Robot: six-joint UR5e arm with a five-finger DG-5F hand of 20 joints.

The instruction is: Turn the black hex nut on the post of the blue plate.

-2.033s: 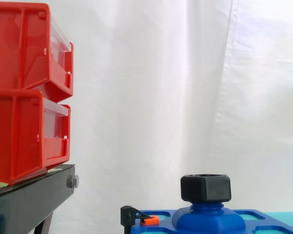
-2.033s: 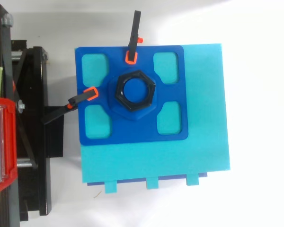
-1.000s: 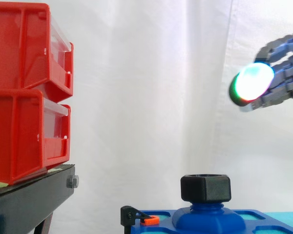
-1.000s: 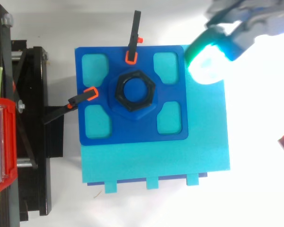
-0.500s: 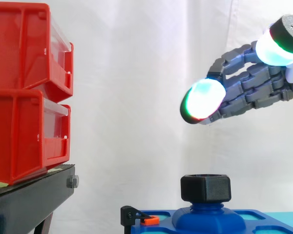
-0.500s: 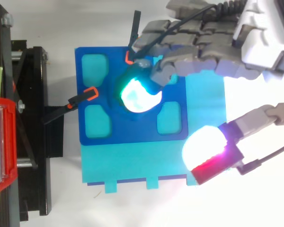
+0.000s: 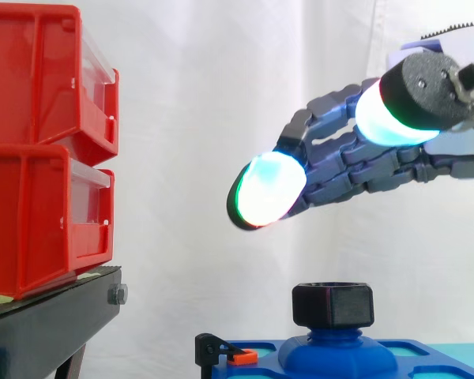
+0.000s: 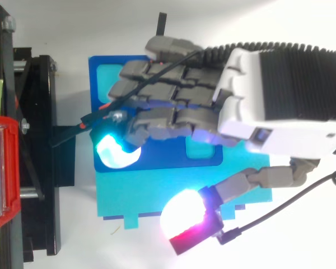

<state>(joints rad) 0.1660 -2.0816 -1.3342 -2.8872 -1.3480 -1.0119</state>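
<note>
Looks like the hand [image 7: 363, 162] is hovering with fingers loosely apart, gripping nothing, while the black hex nut [image 7: 332, 305] is sitting untouched right below it, on the post [image 7: 337, 338] of the blue plate [image 8: 157, 159].

Grey segmented hand [image 8: 243, 98] with white palm housing; thick fingertip pads [image 7: 267, 189] glow cyan, green, magenta.

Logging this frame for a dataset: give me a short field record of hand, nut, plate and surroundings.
hand: open, fingers stretched out, holding nothing
hand position: above the black hex nut, gap between, no contact
black hex nut: on the post of the blue plate
blue plate: on a turquoise base, clamp at its edge
surroundings: red bins on black stand
</note>
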